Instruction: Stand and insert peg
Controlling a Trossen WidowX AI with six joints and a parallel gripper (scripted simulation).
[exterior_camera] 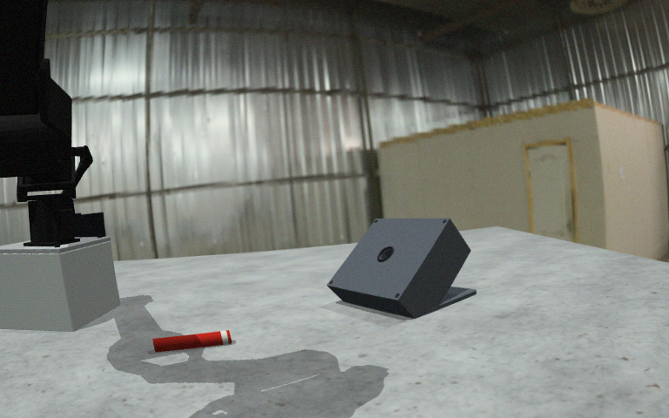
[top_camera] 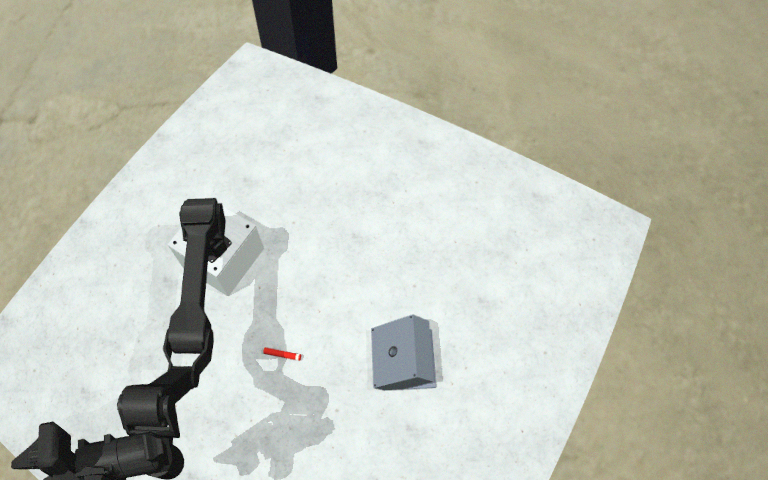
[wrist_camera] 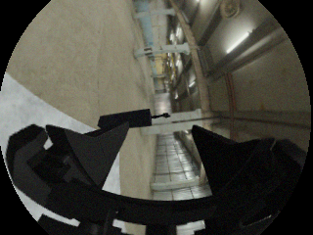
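Note:
The red peg [top_camera: 282, 354] [exterior_camera: 190, 340] lies flat on the table [top_camera: 396, 169] [exterior_camera: 543, 305], its white band at the end toward the panel. The grey sloped panel [top_camera: 403, 362] [exterior_camera: 409, 275] stands to its right, with one round hole [top_camera: 392, 351] [exterior_camera: 385, 254] in its face. My gripper [top_camera: 22, 459] [wrist_camera: 160, 127] is open and empty. It hangs in the air at the table's near left corner, well away from the peg, and points outward off the table. The wrist view shows only the two fingers, part of the white tabletop and the hall beyond; the peg and panel do not show there.
The arm's light grey base block [top_camera: 240, 260] [exterior_camera: 54, 283] stands left of the peg. A dark post [top_camera: 294, 28] stands at the table's far edge. The arm's shadow falls across the peg's area.

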